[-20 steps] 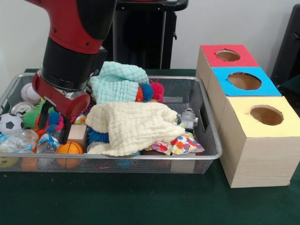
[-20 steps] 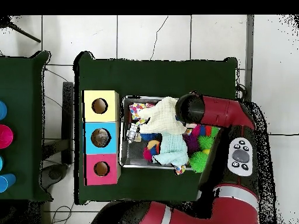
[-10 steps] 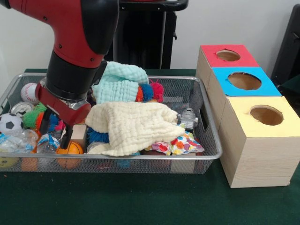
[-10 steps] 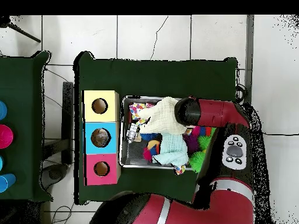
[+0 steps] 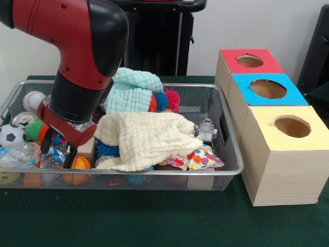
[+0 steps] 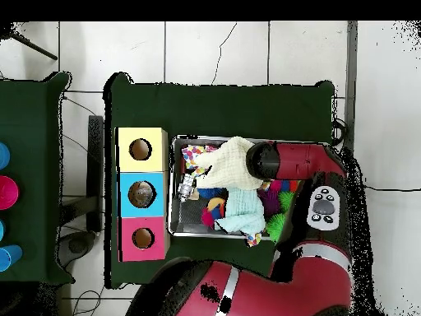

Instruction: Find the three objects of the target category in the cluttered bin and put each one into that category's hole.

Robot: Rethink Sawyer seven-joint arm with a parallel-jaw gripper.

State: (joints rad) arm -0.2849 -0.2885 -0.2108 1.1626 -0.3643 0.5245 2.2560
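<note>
The wire mesh bin holds a heap of clutter; it also shows in the overhead view. My gripper is low in the bin's left end, its two fingers apart on either side of a small see-through bottle with blue markings. A crumpled clear bottle lies to its left. A small silver toy robot stands at the bin's right end, and shows from overhead. The blue-faced box's hole is the middle one. In the overhead view the arm hides the gripper.
A cream cloth and a mint cloth cover the bin's middle. An orange ball, soccer ball, baseball, metal can and spiky balls lie around. Red-faced and yellow-faced boxes flank the blue one.
The arm has swung a little left and come down. The gripper's fingers have sunk lower among the objects, down around the small bottle by the orange ball.
</note>
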